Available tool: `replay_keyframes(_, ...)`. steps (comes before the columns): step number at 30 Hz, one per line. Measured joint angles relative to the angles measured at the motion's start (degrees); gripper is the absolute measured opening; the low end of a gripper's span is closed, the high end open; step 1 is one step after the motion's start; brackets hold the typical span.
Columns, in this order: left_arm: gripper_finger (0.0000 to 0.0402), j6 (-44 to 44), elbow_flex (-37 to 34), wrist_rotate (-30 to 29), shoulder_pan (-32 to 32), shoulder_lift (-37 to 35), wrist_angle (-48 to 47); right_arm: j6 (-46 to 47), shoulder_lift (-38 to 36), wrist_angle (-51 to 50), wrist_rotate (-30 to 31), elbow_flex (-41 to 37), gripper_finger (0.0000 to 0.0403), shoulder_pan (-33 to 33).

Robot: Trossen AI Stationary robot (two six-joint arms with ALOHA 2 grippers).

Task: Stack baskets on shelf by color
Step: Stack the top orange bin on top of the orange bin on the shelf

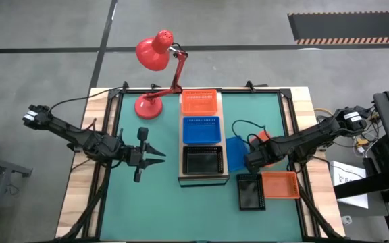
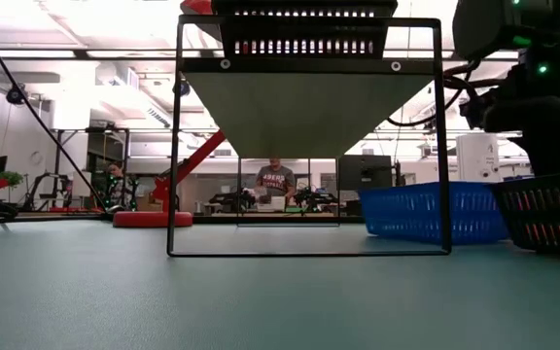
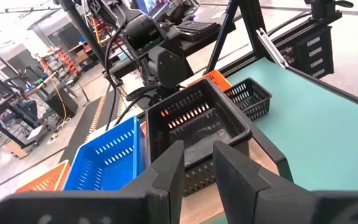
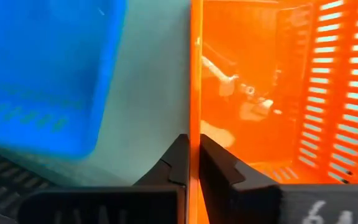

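The light-wood shelf (image 1: 203,179) carries an orange basket (image 1: 199,102), a blue one (image 1: 200,129) and a black one (image 1: 202,159) in a row. To its right my right gripper (image 1: 253,160) points down beside a loose blue basket (image 1: 235,147), shut on an orange basket (image 4: 260,93). The arm hides that spot from above, but this is not the orange basket (image 1: 279,184) lying by the loose black one (image 1: 251,192). My left gripper (image 1: 155,158) hovers open left of the shelf, holding nothing. My right gripper pinches one upright side wall (image 4: 195,93) of the orange basket between its two fingers, one finger (image 4: 225,165) inside the basket and one (image 4: 169,165) outside. The fingers come from above, pointing down, and lie along the wall's line. The loose blue basket (image 4: 48,74) lies just beyond the outer finger.
A red desk lamp (image 1: 155,54) stands at the far left of the green mat (image 1: 147,202). The shelf stands raised on a black frame (image 2: 309,251). Cables loop above the mat by the right arm (image 1: 248,128). People and benches show in the room behind.
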Motion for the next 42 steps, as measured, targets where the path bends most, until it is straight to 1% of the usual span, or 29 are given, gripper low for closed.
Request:
replay_keyframes(3,0.007,0.74,0.0,0.0,0.0,0.03,0.03,-1.11,-0.06,-3.1,0.02,1.89,0.0013,-0.7)
replay_keyframes(6,0.007,2.9,0.0,-0.03,0.0,-0.01,1.03,-1.9,-0.07,-9.52,0.23,5.5,0.0013,-1.6)
replay_keyframes(10,0.007,3.27,0.02,-0.09,0.0,-0.01,2.62,-6.17,-0.07,-18.69,4.32,11.96,0.0012,-2.31)
replay_keyframes(14,0.007,3.2,0.02,-0.09,0.0,-0.06,3.82,-16.8,-0.07,-23.95,10.57,19.09,0.0012,-2.93)
replay_keyframes(19,0.007,3.96,0.12,-0.11,0.02,-0.03,4.76,-33.83,-0.07,-24.56,19.42,28.41,0.0012,-3.95)
replay_keyframes(22,0.007,4.29,0.26,-0.11,0.02,-0.03,5.37,-41.06,0.02,-24.61,22.16,34.04,0.0012,-5.28)
replay_keyframes(27,0.007,4.34,0.13,-0.11,0.04,0.02,6.34,-50.03,0.06,-24.11,22.52,42.61,0.0012,-8.01)
replay_keyframes(30,0.007,4.63,0.26,-0.11,0.04,0.25,6.27,-55.86,0.06,-21.13,22.37,45.96,0.0011,-9.35)
replay_keyframes(34,0.007,7.82,0.21,-0.14,0.07,-0.04,7.39,-64.7,0.51,-15.7,19.25,48.04,0.0011,-10.74)
replay_keyframes(39,0.007,10.73,0.7,-0.7,0.13,-0.47,7.93,-72.92,2.79,-11.59,17.7,50.09,0.0011,-11.65)
replay_keyframes(42,0.007,11.36,0.76,-1.56,0.13,-0.85,7.96,-76.27,5.01,-10.09,17.52,51.95,0.0011,-12.03)
